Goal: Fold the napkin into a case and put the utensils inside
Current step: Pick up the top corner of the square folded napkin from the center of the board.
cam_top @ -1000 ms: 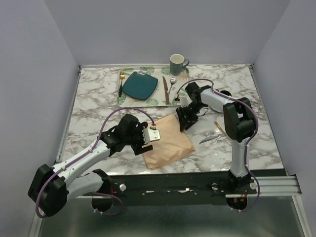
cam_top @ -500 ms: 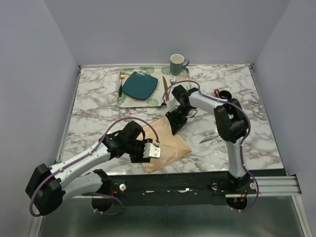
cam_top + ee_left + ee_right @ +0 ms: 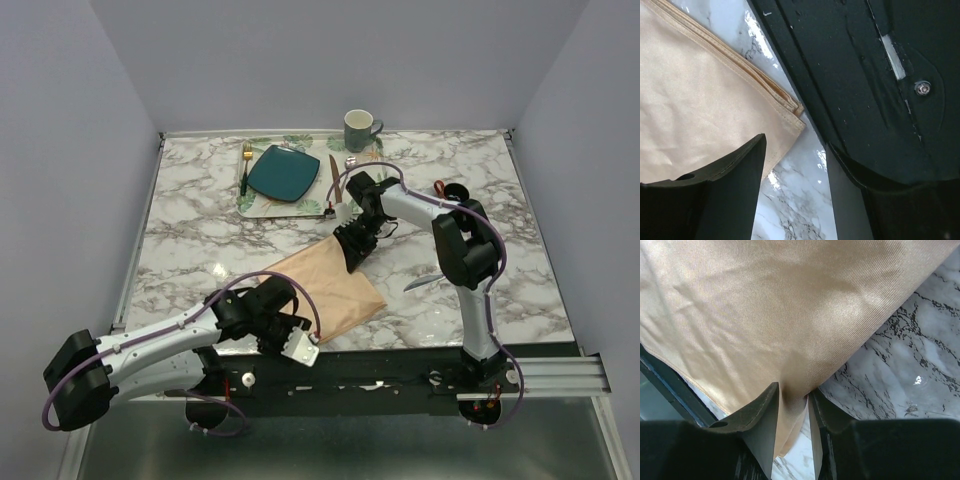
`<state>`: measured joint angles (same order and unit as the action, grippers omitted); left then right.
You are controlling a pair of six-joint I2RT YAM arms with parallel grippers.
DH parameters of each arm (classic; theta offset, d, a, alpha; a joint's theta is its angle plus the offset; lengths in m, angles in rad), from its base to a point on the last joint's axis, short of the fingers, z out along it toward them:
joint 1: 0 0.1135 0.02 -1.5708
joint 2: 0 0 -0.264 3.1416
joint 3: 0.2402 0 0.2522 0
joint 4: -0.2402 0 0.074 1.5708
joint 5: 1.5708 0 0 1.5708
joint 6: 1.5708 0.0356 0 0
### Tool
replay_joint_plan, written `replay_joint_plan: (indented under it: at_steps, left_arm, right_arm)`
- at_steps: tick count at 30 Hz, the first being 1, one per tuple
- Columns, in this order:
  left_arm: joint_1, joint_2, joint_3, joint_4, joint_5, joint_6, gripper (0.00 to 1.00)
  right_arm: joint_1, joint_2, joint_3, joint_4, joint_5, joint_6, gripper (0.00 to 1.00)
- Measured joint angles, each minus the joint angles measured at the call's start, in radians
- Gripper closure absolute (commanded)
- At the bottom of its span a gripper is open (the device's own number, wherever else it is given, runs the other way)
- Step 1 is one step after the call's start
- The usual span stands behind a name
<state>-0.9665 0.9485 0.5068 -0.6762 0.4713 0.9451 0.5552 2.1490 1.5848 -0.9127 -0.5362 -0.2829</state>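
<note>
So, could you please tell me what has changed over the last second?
The left end effector pulled back from the napkin's left edge to its near corner, and its jaws stand open. The right end effector slid left and now pinches the napkin's far corner. The napkin now spreads further left. The plate, mug and silver knife stayed put.

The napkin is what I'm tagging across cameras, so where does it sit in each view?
Top external: napkin at the near middle of the marble tabletop.
Left wrist: napkin in the upper left, its corner near the centre.
Right wrist: napkin fills the top, pinched by the right gripper at bottom centre.
Shared landmark: the marble tabletop beside it, in all three.
</note>
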Motion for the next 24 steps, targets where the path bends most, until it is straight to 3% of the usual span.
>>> replay_joint_plan:
  at_steps: [17,24]
  left_arm:
    - [-0.134,-0.010,-0.101,0.193,-0.091,-0.014,0.52]
    - [-0.135,-0.028,-0.105,0.196,-0.106,-0.010,0.79]
  right_arm:
    - [0.000,0.006,0.011,-0.001,0.000,0.001,0.61]
    - [0.000,0.008,0.014,-0.002,0.000,0.001,0.61]
